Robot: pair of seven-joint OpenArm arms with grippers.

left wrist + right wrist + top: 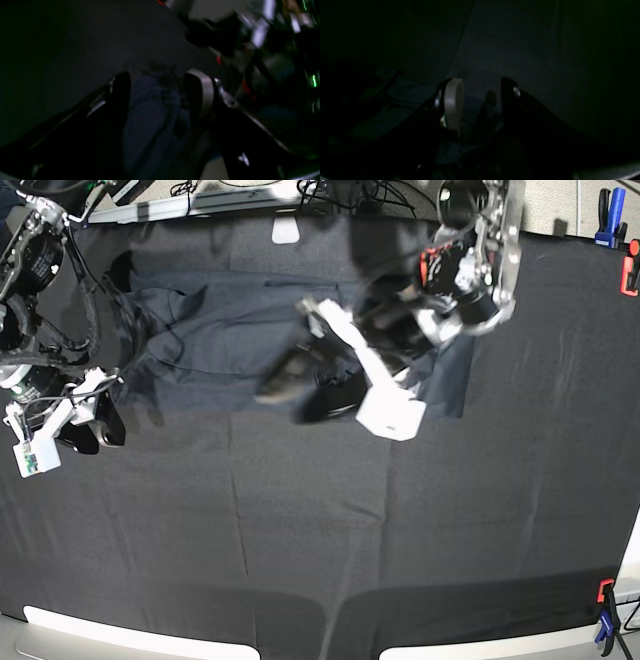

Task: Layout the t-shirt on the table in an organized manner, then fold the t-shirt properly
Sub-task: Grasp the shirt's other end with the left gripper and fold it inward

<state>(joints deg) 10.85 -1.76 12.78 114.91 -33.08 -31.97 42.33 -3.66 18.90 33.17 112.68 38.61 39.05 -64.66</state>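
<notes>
The dark navy t-shirt [230, 330] lies spread and wrinkled across the far part of the black table [400, 520]. My left gripper [308, 390] hovers over the shirt's middle and is motion-blurred. In the left wrist view its jaws [157, 85] stand wide apart, with bluish shirt fabric [150, 120] under and between them. My right gripper [95, 432] is at the table's left side, just off the shirt's lower left corner. In the dim right wrist view its jaws [481, 92] stand apart. Shirt fabric [402, 100] lies left of and below them.
A blue clamp [612, 210] and an orange clamp [630, 270] sit at the far right corner, and another clamp [605, 610] at the near right. Cables and gear [250, 195] line the far edge. The near half of the table shows only faint creases.
</notes>
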